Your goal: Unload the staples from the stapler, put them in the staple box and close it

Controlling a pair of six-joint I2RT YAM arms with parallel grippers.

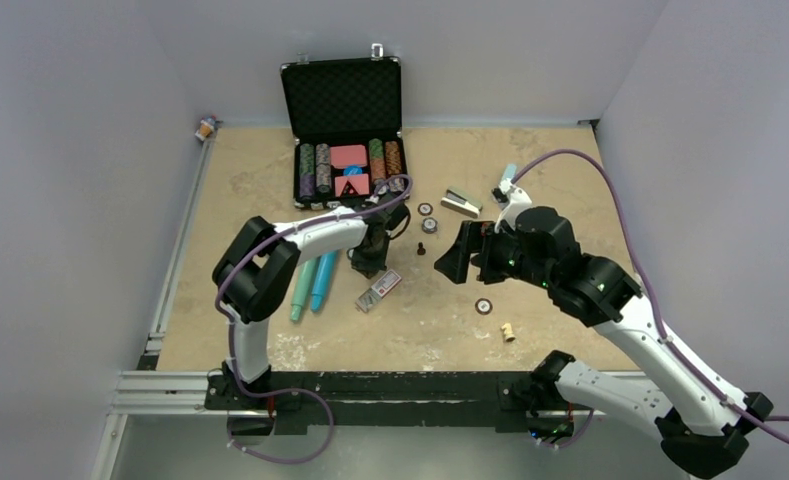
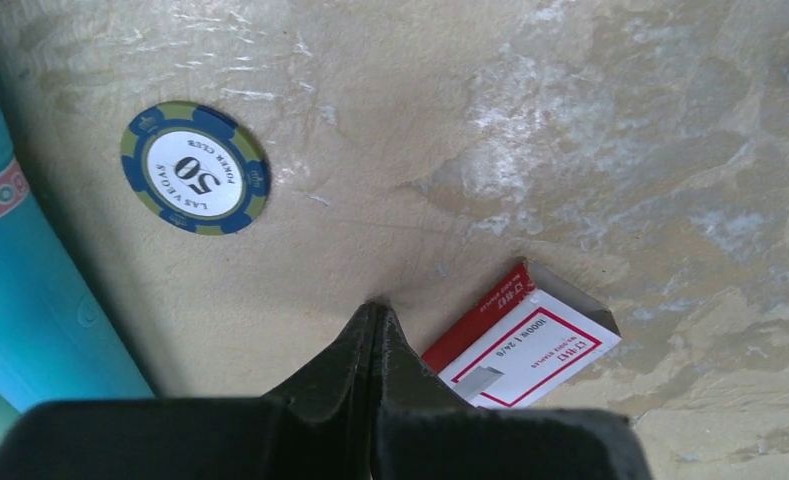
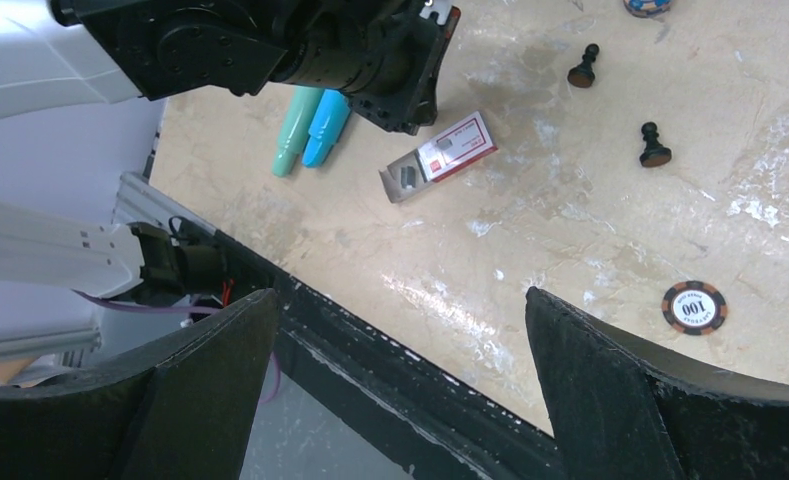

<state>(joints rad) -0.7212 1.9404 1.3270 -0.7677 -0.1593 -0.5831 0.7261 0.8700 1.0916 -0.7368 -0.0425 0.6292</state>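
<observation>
The stapler [image 1: 460, 202], silver and green, lies on the table at the back, right of centre, with neither gripper on it. A red and white staple box [image 1: 379, 290] lies open near the middle; it also shows in the wrist views [image 2: 525, 340] [image 3: 440, 155]. My left gripper [image 1: 368, 268] [image 2: 378, 305] is shut just left of the box, tips down at the table, with nothing visible between its fingers. My right gripper [image 1: 452, 258] [image 3: 400, 330] hangs wide open above the table's middle, empty. Loose staples are not discernible.
An open poker case [image 1: 342, 130] stands at the back. Two teal markers [image 1: 312, 283] lie left of the box. Poker chips [image 1: 483, 307] [image 2: 196, 168] [image 3: 694, 306] and dark chess pawns [image 3: 654, 145] [image 3: 583, 66] are scattered about. A black rail [image 3: 390, 340] edges the table's front.
</observation>
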